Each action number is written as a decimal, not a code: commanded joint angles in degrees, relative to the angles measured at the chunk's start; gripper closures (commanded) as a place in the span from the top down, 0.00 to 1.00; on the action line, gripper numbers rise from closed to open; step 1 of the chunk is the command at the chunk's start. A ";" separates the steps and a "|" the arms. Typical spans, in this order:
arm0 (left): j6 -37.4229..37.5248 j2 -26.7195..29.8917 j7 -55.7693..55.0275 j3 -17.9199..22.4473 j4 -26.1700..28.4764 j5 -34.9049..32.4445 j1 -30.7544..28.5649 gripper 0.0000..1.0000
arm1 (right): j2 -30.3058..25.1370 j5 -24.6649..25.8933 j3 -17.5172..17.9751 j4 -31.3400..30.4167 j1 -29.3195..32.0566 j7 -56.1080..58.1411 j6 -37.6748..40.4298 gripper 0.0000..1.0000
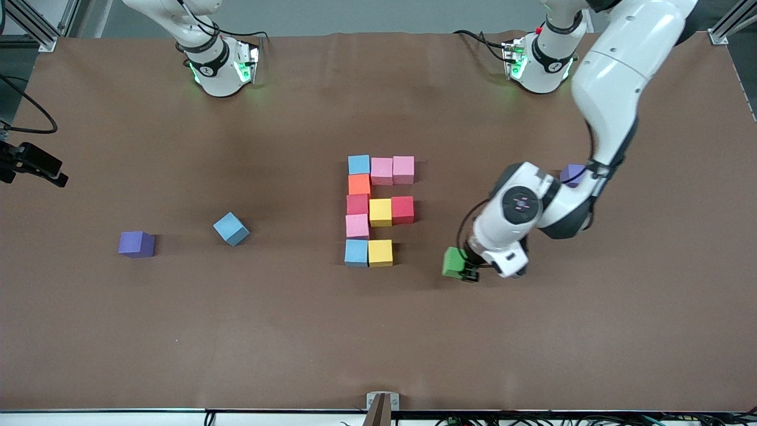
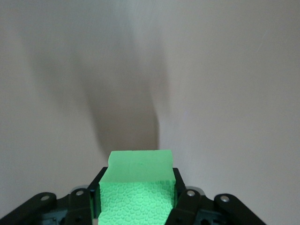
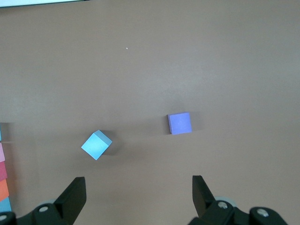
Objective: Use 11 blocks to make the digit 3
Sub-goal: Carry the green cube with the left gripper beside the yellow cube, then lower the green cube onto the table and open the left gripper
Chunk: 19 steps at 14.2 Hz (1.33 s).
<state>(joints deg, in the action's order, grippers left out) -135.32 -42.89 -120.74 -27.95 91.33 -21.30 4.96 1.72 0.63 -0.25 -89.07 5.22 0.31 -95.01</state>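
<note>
Left gripper point(image 1: 465, 269) is clamped on the green cube point(image 1: 455, 261), beside the unfinished digit 3 point(image 1: 378, 211). Right gripper point(image 3: 139, 194) is held wide open, waiting over the table point(image 1: 177, 325).

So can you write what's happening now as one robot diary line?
left gripper: shut on green block | right gripper: open, waiting | digit 3: unfinished

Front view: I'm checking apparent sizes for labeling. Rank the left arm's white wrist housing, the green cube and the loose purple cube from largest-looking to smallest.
1. White wrist housing, clearly largest.
2. Green cube and loose purple cube: they look alike, so no ranking. The left gripper holds the green one, which may sit nearer the camera.
</note>
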 commanded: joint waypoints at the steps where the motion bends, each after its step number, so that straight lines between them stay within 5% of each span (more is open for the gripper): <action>1: 3.04 -3.78 -5.63 1.75 -6.07 0.82 5.04 0.24 | -1.11 -0.89 0.61 -0.67 0.84 0.30 0.44 1.00; 6: 3.22 -3.78 -14.08 9.75 -6.60 0.99 15.68 0.24 | -1.11 -0.89 0.61 -0.67 0.40 0.39 0.44 1.00; 19: 4.10 -7.65 -19.27 10.20 -13.90 1.17 17.80 0.24 | -1.11 -0.89 0.61 -0.67 0.40 0.48 0.44 1.00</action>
<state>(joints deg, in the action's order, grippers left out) -132.55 -49.78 -140.59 -18.58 79.67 -21.22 21.62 1.72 0.63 0.02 -89.07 5.21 0.34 -94.97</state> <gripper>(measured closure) 0.445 0.000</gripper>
